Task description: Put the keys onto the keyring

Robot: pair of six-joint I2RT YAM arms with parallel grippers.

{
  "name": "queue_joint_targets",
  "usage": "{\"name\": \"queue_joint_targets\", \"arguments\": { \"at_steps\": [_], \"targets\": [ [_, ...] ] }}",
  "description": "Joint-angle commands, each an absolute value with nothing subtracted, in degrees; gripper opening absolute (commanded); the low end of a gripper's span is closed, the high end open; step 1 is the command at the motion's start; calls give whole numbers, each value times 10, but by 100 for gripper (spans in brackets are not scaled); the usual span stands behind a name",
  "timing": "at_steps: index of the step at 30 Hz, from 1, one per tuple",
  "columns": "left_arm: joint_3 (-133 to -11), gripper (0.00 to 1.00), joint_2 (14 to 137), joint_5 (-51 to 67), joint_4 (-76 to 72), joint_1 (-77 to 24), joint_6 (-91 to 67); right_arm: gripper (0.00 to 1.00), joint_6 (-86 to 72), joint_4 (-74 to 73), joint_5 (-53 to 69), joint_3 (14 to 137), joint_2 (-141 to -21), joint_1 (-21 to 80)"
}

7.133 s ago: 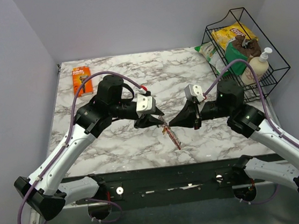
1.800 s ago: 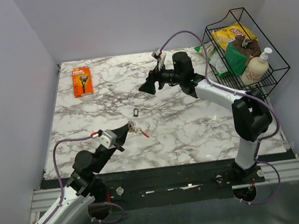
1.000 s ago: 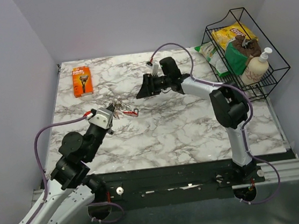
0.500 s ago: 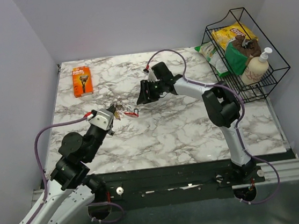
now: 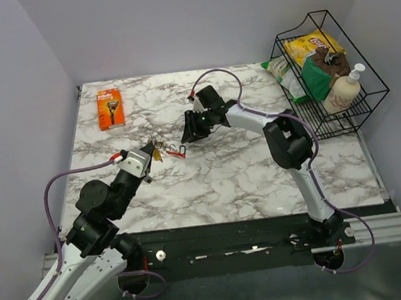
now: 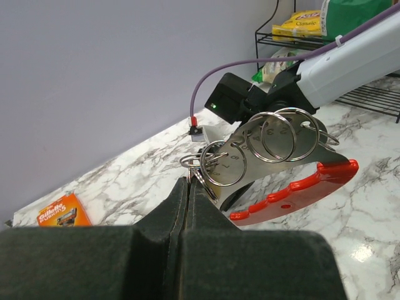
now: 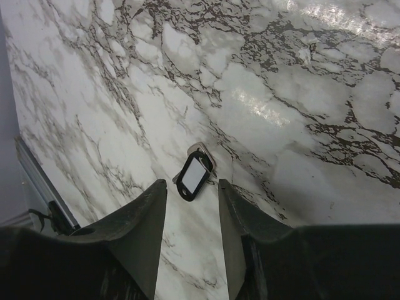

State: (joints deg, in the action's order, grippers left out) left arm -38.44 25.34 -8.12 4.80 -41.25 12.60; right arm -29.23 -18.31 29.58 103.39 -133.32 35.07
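- Since half a second ago: the right end effector (image 5: 188, 132) has been brought closer to the keyring (image 5: 184, 150), its arm stretched further across from the right. The left arm is hardly shifted.
- Since the frame nearly two seconds back: the keys (image 5: 163, 148) have been carried from the near side of the keyring to just left of it.
- Left end effector (image 5: 150, 154): clenched on the keys. In the left wrist view the silver split rings (image 6: 275, 134) and red tag (image 6: 294, 190) are seen hanging off the pinched fingertips (image 6: 178, 200).
- Right end effector (image 7: 190, 185): fingers parted. The keyring (image 7: 194, 175) is framed in the gap and lies flat on the marble; contact cannot be told.
- Edges and room: bare marble is seen from the keyring toward the counter's (image 5: 262, 179) near edge and to its right. The keys' red tag hangs just beside the keyring on its left.
- Far left of the keyring, near the back edge, an orange razor pack (image 5: 109, 108) lies flat. Far right of it a black wire basket (image 5: 317, 12) overhangs the counter's right edge, filled with packets and a pump bottle.
- Surface: white marble, grey-veined, glossy. Walls: plain pale lavender on three sides.
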Motion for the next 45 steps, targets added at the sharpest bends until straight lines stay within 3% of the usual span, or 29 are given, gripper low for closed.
{"name": "queue_joint_targets", "arguments": {
  "at_steps": [1, 9, 22, 28, 35, 45],
  "targets": [
    [-385, 0, 242, -69, 21, -410, 122, 45, -300, -217, 278, 1066, -1361, 359],
    [-388, 0, 237, -64, 28, -410, 122, 44, -299, -228, 262, 1083, -1374, 360],
    [-392, 0, 228, -65, 40, -410, 124, 34, -301, -241, 272, 1107, -1398, 368],
    [-395, 0, 229, -64, 40, -410, 125, 24, -300, -246, 272, 1112, -1399, 368],
    [-396, 0, 230, -63, 42, -410, 126, 1, -294, -247, 284, 1116, -1404, 368],
    [-393, 0, 230, -65, 53, -410, 127, 0, -273, -222, 283, 1090, -1365, 369]
  ]
}}
